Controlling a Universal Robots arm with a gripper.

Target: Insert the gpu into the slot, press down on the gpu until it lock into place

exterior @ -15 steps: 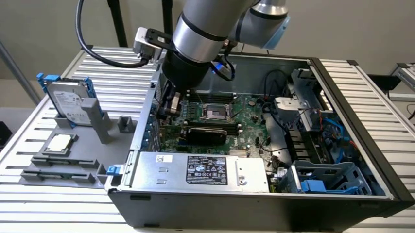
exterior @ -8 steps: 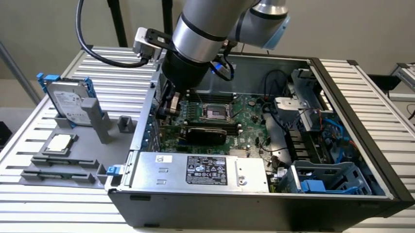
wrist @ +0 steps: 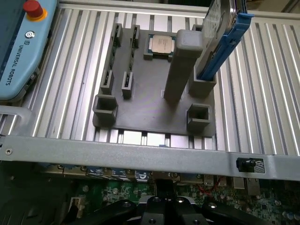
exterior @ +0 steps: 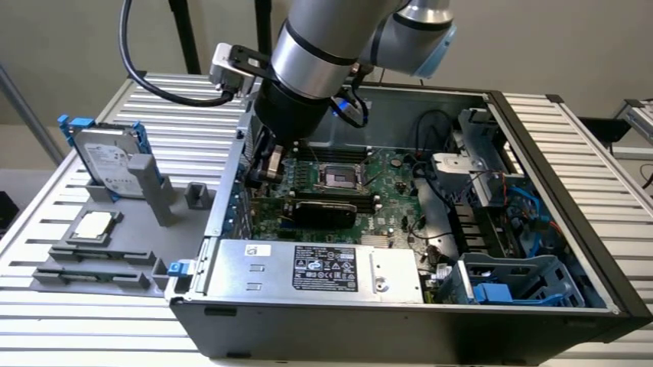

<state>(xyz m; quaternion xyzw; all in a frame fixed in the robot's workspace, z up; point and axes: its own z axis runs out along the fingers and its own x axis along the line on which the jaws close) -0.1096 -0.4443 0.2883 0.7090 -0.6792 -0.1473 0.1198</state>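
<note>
The gpu (exterior: 323, 209), a thin black card with a green edge, stands on the green motherboard inside the open computer case, just below the processor socket. It lies level along the board. The blue slot is hidden under the card. My gripper (exterior: 268, 170) hangs low inside the case by its wall on the exterior view's left, just beyond the card's end and slightly above it. In the wrist view the gripper's black body (wrist: 164, 208) sits over the board, close behind the case's grey wall (wrist: 140, 152).
A silver power supply box (exterior: 316, 267) with a label fills the case's front. The processor socket (exterior: 339, 176) and black memory slots lie behind the card. Outside, a grey fixture (wrist: 150, 93) holds a blue-railed hard drive (exterior: 107, 160) and a processor chip (wrist: 161, 44). Cables crowd the case's right.
</note>
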